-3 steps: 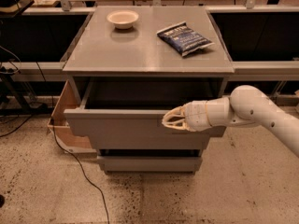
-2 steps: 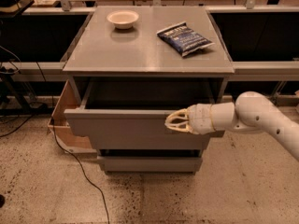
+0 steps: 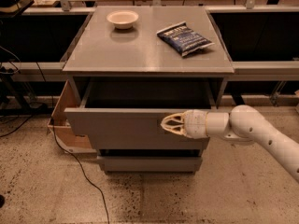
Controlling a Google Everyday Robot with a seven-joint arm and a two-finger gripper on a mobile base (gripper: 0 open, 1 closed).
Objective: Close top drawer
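Observation:
The top drawer (image 3: 117,127) is a wide grey drawer with a flat handleless front. It stands pulled out from the grey cabinet (image 3: 140,55), its dark interior showing behind the front panel. My gripper (image 3: 169,124) comes in from the right on a white arm and lies against the front panel, right of its middle, fingertips pointing left.
A white bowl (image 3: 122,18) and a dark blue snack bag (image 3: 184,38) lie on the cabinet top. A shorter grey drawer front (image 3: 149,163) sits below. A wooden box (image 3: 65,125) stands at the cabinet's left, with a black cable (image 3: 79,171) on the speckled floor.
The gripper has stayed against the drawer front, sinking slightly. The drawer's opening looks about the same.

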